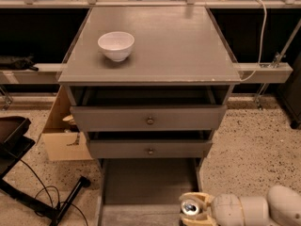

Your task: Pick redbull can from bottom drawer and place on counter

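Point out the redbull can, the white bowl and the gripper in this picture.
redbull can [190, 207], camera view, on its silver top.
white bowl [116, 52], camera view, on its outer wall.
gripper [185, 207], camera view, between its fingertips, closed around the redbull can at the bottom drawer's [141, 182] front.

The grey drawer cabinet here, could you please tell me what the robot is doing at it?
The robot's hand is closed around the redbull can, reaching in from the right at the front right corner of the open bottom drawer. The can is not yet on the counter, where a white bowl sits toward the left.
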`<state>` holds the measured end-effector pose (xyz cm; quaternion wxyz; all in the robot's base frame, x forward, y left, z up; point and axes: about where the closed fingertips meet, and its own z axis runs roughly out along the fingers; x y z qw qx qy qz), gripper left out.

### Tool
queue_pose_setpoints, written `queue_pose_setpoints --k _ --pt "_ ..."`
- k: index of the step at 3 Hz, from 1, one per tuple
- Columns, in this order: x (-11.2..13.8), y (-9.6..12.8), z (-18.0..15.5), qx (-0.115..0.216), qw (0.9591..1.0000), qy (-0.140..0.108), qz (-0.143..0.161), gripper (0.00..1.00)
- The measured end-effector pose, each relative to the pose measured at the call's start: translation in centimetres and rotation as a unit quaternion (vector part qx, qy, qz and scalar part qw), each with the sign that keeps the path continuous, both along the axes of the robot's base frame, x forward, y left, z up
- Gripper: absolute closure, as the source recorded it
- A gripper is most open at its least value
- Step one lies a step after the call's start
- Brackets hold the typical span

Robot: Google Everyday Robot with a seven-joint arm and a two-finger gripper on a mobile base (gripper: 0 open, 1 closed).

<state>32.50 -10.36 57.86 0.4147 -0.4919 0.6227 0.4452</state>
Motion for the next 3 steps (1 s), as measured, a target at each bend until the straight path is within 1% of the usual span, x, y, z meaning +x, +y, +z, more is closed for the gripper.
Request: queue_pose_setpoints --k 1,2,3 --pt "-0.4 -0.6 10.4 -0.008 0.9996 -0.026 -0.007 1.0" --pt "1.9 -1.2 18.7 -0.044 0.9962 -0.06 -0.044 1.0" --pt "2.3 -1.2 20.3 -0.058 0.9946 -0.071 -0.048 1.0"
